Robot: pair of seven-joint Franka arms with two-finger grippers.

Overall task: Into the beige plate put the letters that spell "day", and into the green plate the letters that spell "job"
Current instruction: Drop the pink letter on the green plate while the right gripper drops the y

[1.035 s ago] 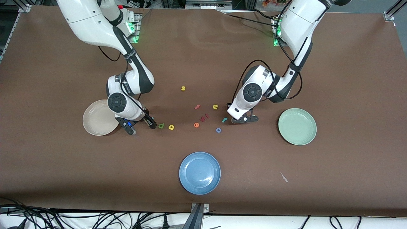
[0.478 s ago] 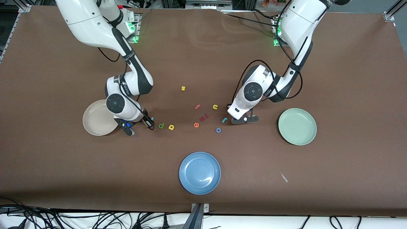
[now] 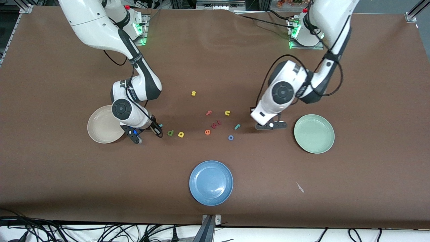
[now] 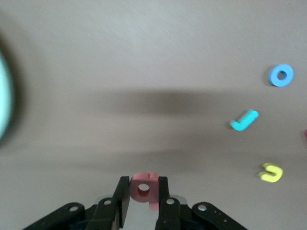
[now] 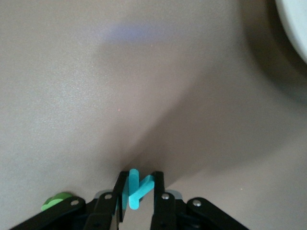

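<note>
My left gripper [image 3: 271, 125] [image 4: 144, 184] is shut on the red b [image 4: 144, 188] and hangs over the table between the teal j [image 3: 237, 126] [image 4: 243, 120] and the green plate [image 3: 314, 133] [image 4: 4, 96]. The blue o [image 3: 230, 137] [image 4: 280, 75] lies just nearer the camera than the j. My right gripper [image 3: 158, 129] [image 5: 138, 184] is shut on the teal y [image 3: 160, 125] [image 5: 138, 189], low over the table beside the beige plate [image 3: 100, 127] [image 5: 295, 24]. Close by it lie the green d [image 3: 170, 132] [image 5: 56, 201] and the yellow a [image 3: 181, 134].
A blue plate [image 3: 211, 182] sits near the front edge. Loose letters lie mid-table: yellow s [image 3: 193, 93], pink f [image 3: 209, 113], yellow u [image 3: 227, 113] [image 4: 271, 172], orange e [image 3: 207, 132] and small red ones [image 3: 216, 123]. A paper scrap [image 3: 300, 187] lies toward the left arm's end.
My left gripper has carried the red b away from the j toward the green plate. My right gripper has closed on the teal y and shifted slightly toward the beige plate.
</note>
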